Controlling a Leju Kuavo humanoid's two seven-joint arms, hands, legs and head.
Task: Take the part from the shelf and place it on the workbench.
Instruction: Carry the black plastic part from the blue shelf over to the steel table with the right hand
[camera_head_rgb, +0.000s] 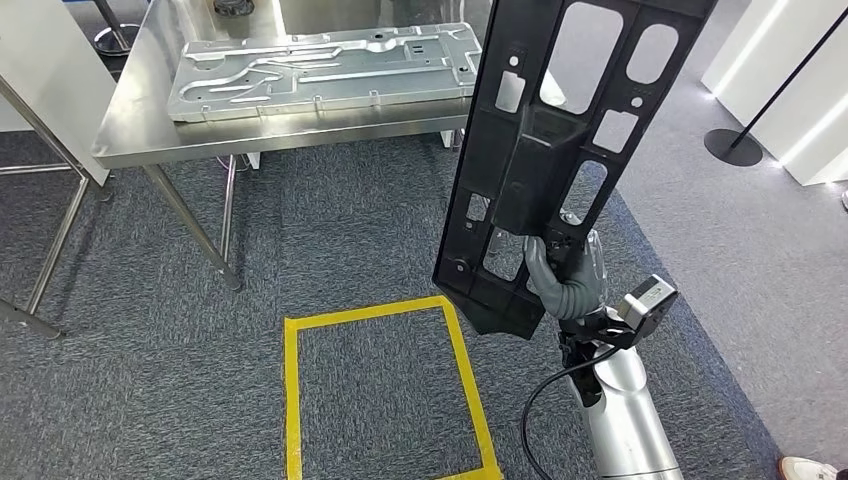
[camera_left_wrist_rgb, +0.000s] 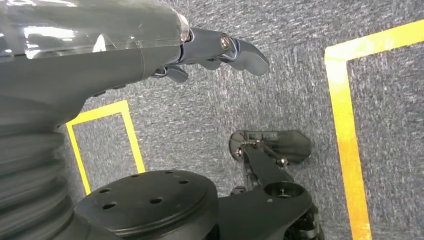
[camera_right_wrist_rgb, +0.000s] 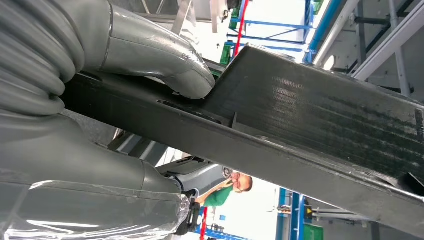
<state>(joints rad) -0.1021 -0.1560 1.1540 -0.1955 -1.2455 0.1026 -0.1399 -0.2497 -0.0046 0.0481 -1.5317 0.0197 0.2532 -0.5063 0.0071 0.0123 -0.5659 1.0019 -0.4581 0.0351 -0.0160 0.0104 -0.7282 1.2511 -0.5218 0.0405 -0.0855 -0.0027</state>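
Note:
My right hand (camera_head_rgb: 565, 275) grips the lower end of a long black plastic part (camera_head_rgb: 560, 140) with several cut-outs, holding it upright in front of me. In the right wrist view the grey thumb (camera_right_wrist_rgb: 185, 75) presses on the part's flat face (camera_right_wrist_rgb: 320, 105). The steel workbench (camera_head_rgb: 140, 120) stands ahead to the left, and the part's upper end overlaps its right corner in the head view. My left hand (camera_left_wrist_rgb: 215, 50) hangs over the carpet with its fingers apart and nothing in them.
A silver metal panel (camera_head_rgb: 320, 65) lies on the workbench. A yellow tape rectangle (camera_head_rgb: 295, 400) marks the grey carpet before me. A black stanchion base (camera_head_rgb: 732, 146) stands at the right, a shoe (camera_head_rgb: 808, 467) at the lower right. A person (camera_right_wrist_rgb: 235, 185) shows behind the part.

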